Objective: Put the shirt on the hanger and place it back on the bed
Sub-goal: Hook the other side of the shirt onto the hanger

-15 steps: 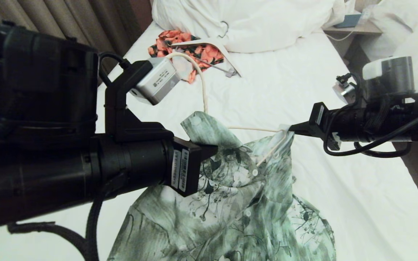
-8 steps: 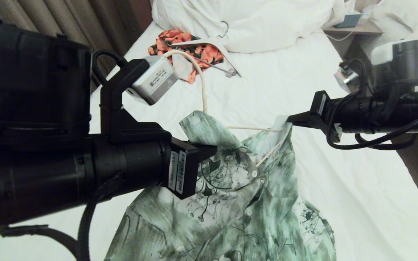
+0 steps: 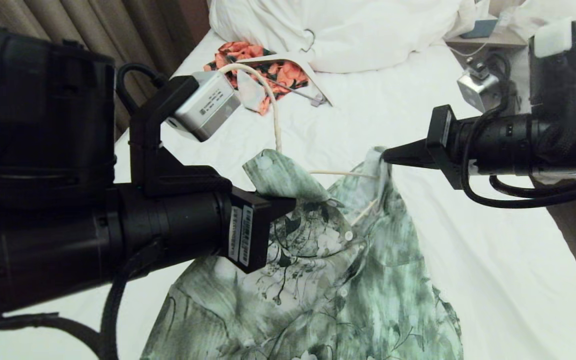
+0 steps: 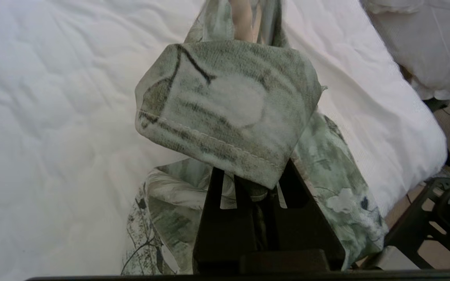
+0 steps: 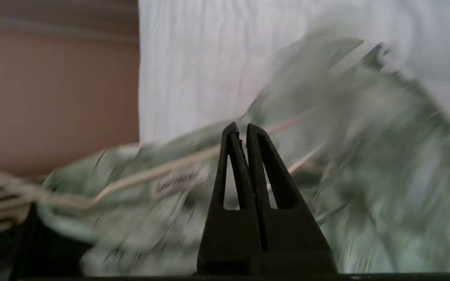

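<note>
The left gripper (image 3: 288, 206) is clamped on a fold of the shirt (image 3: 318, 285) near the collar, holding the green-and-white garment up above the bed (image 3: 493, 270). The right gripper (image 3: 385, 156), its jaws pressed together, pinches the opposite shoulder edge of the shirt, where the hanger (image 3: 340, 173) pokes out. The thin cream hanger runs roughly level between the two grippers, its hook (image 3: 273, 112) rising toward the far end of the bed, while each arm holds the shirt's cloth and the shirt drapes down toward the robot. An orange floral garment (image 3: 268, 67) lies well apart near the pillow (image 3: 343, 30). Compared with a second ago, the right gripper has lifted and pulled its shoulder of the shirt slightly higher, while the left gripper has hardly shifted.
</note>
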You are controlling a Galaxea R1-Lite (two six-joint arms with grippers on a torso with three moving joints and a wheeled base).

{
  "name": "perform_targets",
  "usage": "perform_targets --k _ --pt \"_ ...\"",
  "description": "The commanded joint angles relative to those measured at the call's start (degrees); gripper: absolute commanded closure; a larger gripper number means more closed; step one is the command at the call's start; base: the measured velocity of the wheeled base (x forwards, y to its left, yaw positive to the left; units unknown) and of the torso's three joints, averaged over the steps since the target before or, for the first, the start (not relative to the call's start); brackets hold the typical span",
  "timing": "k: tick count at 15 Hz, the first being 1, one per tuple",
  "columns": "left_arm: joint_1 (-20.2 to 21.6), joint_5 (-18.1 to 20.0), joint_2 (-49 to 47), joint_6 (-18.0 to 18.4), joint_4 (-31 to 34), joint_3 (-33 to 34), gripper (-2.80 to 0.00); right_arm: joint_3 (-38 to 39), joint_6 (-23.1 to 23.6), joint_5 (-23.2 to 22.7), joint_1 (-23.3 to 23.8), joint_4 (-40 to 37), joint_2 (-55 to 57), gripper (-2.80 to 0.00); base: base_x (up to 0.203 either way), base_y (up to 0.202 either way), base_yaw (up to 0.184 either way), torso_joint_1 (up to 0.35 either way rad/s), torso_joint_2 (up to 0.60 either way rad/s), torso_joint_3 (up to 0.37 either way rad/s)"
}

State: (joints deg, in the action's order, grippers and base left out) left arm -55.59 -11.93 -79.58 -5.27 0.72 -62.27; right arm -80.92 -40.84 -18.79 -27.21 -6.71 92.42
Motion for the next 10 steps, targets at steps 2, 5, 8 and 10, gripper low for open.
perform_targets --k 2,5,8,10 --pt "0.0 -0.2 0.1 0.0 -0.1 0.0 0.00 -0.3 -0.4 -0.1 -2.5 -1.6 -3.2 0.00 0.000 0.000 0.000 0.000 0.00 0.000" --pt "0.0 -0.5 -0.1 0.0 -0.1 0.0 0.00 -0.3 -0.5 -0.1 -4.0 -2.1 -4.3 0.00 0.000 0.000 0.000 0.000 0.00 0.000" --pt "0.0 -0.5 -0.1 0.0 -0.1 0.0 0.00 -0.3 -0.4 0.5 -1.1 -5.2 -3.5 0.00 0.000 0.000 0.000 0.000 0.00 0.000" --pt "0.0 -0.5 -0.2 0.0 -0.1 0.0 0.00 -0.1 -0.1 0.5 0.7 -9.0 -3.4 0.00 0.000 0.000 0.000 0.000 0.00 0.000"
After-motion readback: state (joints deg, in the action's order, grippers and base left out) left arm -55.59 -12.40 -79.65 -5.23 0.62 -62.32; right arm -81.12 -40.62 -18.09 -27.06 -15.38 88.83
